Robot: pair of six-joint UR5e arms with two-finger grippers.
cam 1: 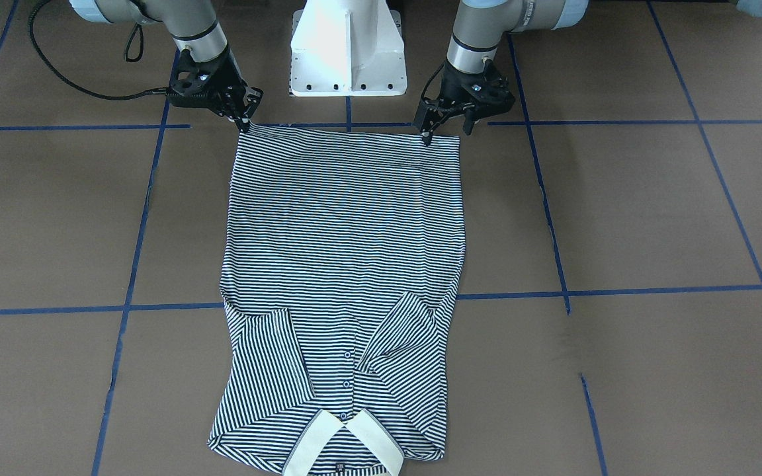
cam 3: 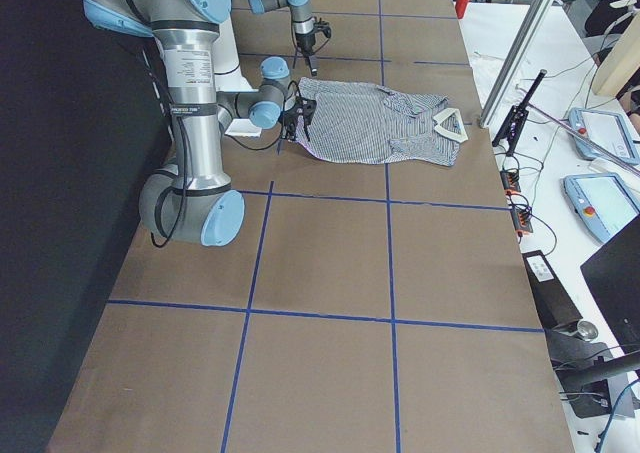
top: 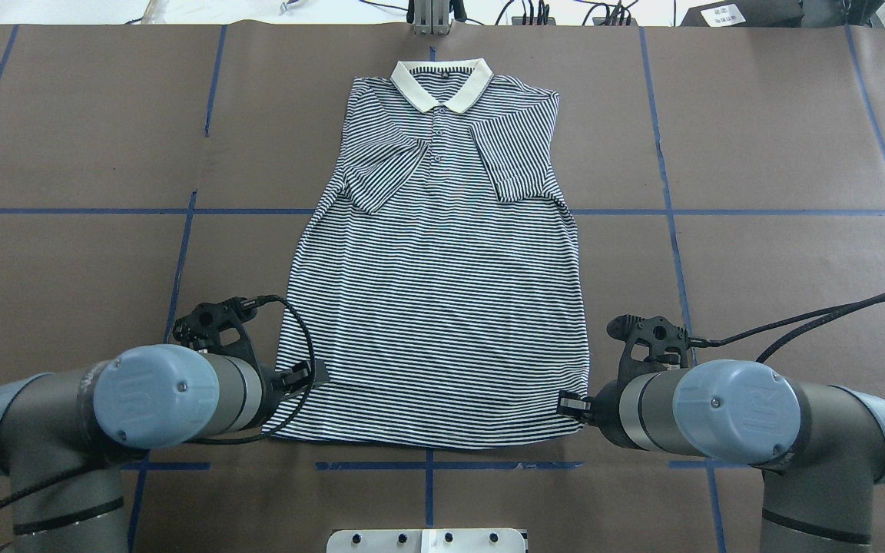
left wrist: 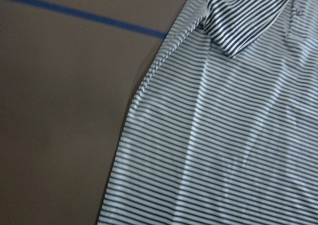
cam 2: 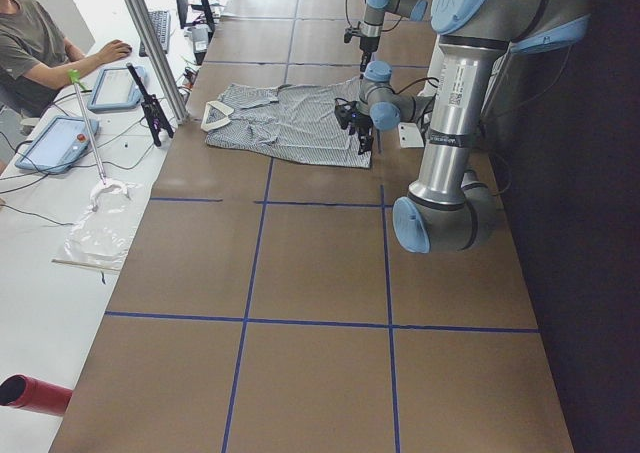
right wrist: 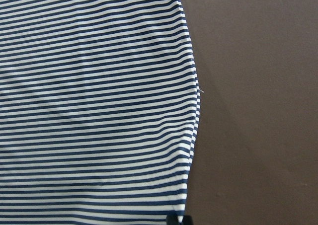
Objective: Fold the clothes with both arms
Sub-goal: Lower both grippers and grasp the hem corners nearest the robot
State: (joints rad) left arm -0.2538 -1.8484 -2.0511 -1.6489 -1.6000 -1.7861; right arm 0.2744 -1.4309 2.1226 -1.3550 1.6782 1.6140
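Polo shirt (cam 1: pixel 344 231) is laid flat, front up, on the brown table (cam 1: pixel 652 211). The hem (cam 1: pixel 348 130) is turned toward the robot's base and the collar (cam 1: pixel 368 439) toward the far edge.

Both grippers are set at the hem, one at each corner.
- Right gripper (cam 1: pixel 245 122): the jaws are seen drawn together to a narrow pinch on the hem corner of its side. The cloth there is pulled into a small peak at the fingertips. In the right wrist view a dark fingertip (right wrist: pixel 179 220) is seen right on the corner of the striped edge.
- Left gripper (cam 1: pixel 448 132): the jaws are seen spread apart. One tip is held above the hem just inside the corner, the other is held just outside it, so the corner lies between them. Nothing is gripped.

Shirt appearance:
- Thin navy-and-white stripes run across the body.
- The collar is plain cream and spread open.
- A row of small buttons (cam 1: pixel 346 383) runs down from the collar.
- Both short sleeves (cam 1: pixel 268 357) are folded inward over the chest.
- The body is smooth, with slight waviness along the side seams.

Blue tape lines (cam 1: pixel 619 289) are crossed by the shirt at hem and at sleeve level.
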